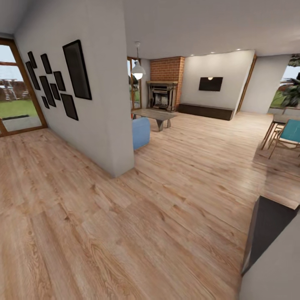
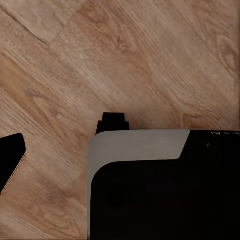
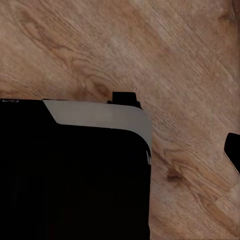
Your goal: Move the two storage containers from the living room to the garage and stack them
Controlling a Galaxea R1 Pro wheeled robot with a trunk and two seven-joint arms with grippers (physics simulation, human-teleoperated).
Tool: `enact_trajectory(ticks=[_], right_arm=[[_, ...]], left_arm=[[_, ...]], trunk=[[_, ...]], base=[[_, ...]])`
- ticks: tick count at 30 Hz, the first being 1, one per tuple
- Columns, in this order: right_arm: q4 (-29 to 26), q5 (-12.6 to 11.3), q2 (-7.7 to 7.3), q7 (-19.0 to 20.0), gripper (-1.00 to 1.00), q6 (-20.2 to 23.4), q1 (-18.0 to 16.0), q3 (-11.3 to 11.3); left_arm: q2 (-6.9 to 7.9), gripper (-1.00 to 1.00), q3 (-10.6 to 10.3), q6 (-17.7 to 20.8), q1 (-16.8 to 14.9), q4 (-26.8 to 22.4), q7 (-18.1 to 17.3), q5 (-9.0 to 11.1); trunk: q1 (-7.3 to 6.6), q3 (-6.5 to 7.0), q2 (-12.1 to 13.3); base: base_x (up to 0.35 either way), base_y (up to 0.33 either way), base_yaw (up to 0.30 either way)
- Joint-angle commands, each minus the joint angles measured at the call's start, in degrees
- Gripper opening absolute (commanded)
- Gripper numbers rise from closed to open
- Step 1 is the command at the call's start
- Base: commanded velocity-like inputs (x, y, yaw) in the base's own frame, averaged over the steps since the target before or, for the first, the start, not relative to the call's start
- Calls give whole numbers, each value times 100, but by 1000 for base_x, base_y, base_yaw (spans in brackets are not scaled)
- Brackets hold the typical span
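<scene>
The storage containers are out of view. In the head view I look over light wood planks into the living room (image 1: 196, 125), with its brick-topped fireplace (image 1: 163, 95) and the end of a blue sofa (image 1: 141, 132). A tiny red sliver (image 1: 132, 113) shows past the wall edge, too small to identify. The garage is out of view. In the left wrist view one dark finger (image 2: 10, 161) of my left gripper hangs over the planks. One dark finger (image 3: 233, 151) of my right gripper shows at the edge of the right wrist view. Nothing is seen held.
A white partition wall (image 1: 104, 104) with black frames juts out ahead on the left. A low grey table (image 1: 155, 114) stands before the fireplace. Chairs (image 1: 287, 137) stand at the right, a dark cabinet (image 1: 266, 229) near right. My black-and-grey base (image 2: 160, 190) shows below both wrists.
</scene>
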Motion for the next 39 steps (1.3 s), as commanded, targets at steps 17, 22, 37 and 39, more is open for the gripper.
enact_trajectory(ticks=[17, 22, 37, 39], right_arm=[[14, -28, 5, -8, 100, -23, -6, 57], [14, -37, 9, -8, 100, -25, -5, 57], [14, -35, 7, -8, 100, -21, -6, 57], [14, -37, 6, -8, 100, -23, -6, 57]], left_arm=[[-1, 100, -11, 18, -3, -1, -22, 39], [-2, 100, -11, 18, -1, 0, -23, 39], [0, 100, -11, 18, 0, 1, -24, 41], [-2, 100, -12, 18, 0, 1, -26, 42]], trunk=[[3, -5, -2], [3, -5, -2], [3, -5, -2], [3, -5, -2]], base=[[321, 0, 0], [321, 0, -132], [321, 0, -234], [321, 0, -108]])
